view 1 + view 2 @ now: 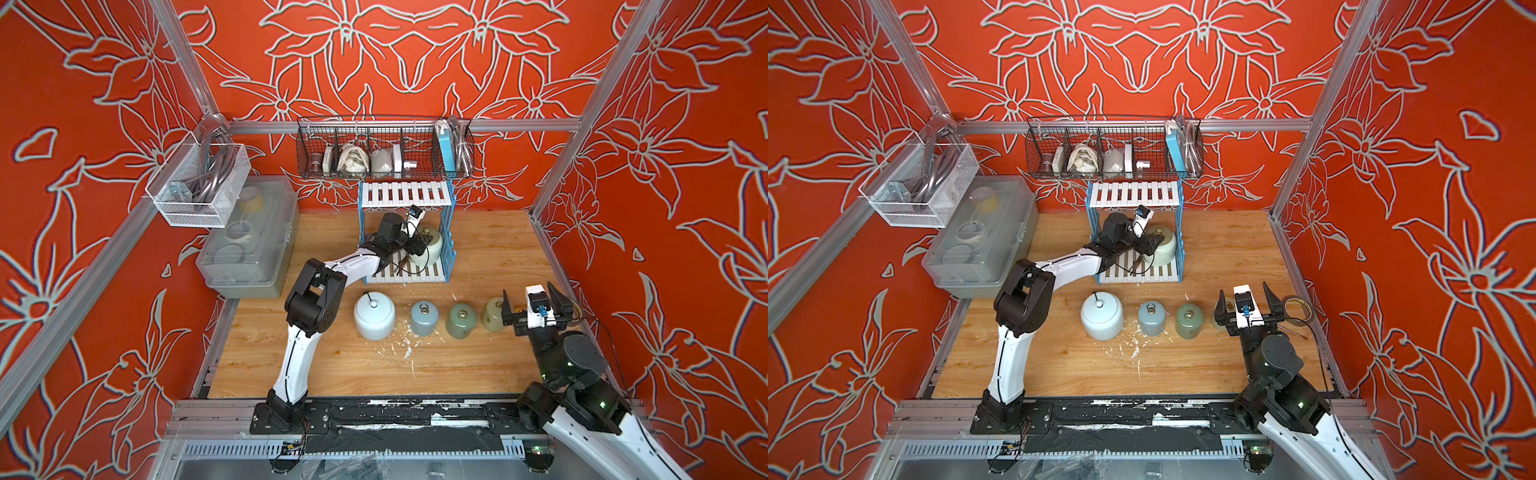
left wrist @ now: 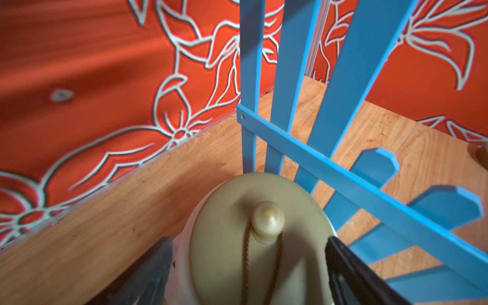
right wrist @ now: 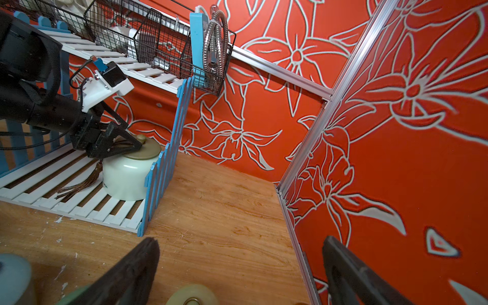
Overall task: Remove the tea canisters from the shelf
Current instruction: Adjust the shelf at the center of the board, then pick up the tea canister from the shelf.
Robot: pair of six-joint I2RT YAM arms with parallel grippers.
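Where the lower white slatted tier of the shelf meets its right blue picket side, the squat cream canister stands upright with its darker lid on, the only 1 of the 5 canisters on the rack. A brown tassel on a cord from its knob trails over the slats beside it. The left end effector reaches in between the 2 tiers and is spread wide, with 1 finger on each side of the lid. The pictures do not show whether the fingers press on the lid. The upper tier is bare.

In front of the shelf, the other 4 canisters stand upright in a row on the table. From left to right they are the pale blue squat canister, the blue-grey canister, the sage green canister and the small cream canister. All 4 have their lids on. White flecks dot the wood near them.

The right end effector hangs just beside the small cream canister and partly hides it in both top views. Its fingers are spread wide and hold nothing.

A black wire basket hangs on the back wall just above the shelf. At the left, a white mesh basket hangs above a translucent lidded box.
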